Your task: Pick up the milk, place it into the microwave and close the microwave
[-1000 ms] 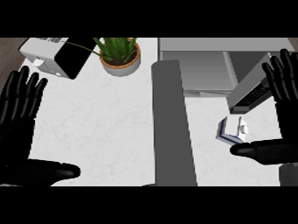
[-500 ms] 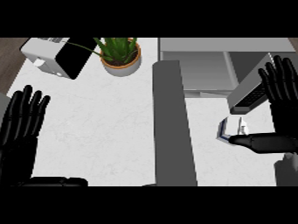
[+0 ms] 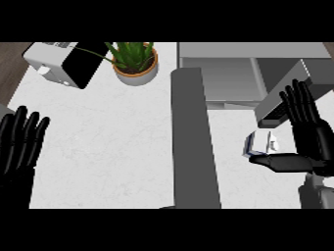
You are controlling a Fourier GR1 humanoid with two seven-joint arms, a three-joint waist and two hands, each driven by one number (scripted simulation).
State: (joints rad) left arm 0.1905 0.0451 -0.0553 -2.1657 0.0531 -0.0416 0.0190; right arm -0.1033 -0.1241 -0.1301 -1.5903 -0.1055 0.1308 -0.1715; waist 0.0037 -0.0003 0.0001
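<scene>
Your right robot hand (image 3: 315,142) sits at the right side of the view with its fingers straight and pointing up, and its thumb stretched out to the left. The thumb lies just below the milk (image 3: 262,143), a single small white and blue carton, with the palm just to the carton's right; you cannot tell whether the hand actually touches it, and no finger curls round it. The milk rests on the white worktop (image 3: 119,137), just below the microwave (image 3: 271,73), which takes up the upper right of the view. One microwave is visible, and its grey door (image 3: 192,137) stands swung open, running down the middle of the view as a long dark slab. Your left robot hand (image 3: 14,152) rests at the left edge, open, fingers straight and pointing up, holding nothing. Further away, at the top of the worktop, stand one potted plant (image 3: 135,60) and one white and black appliance (image 3: 64,62).
</scene>
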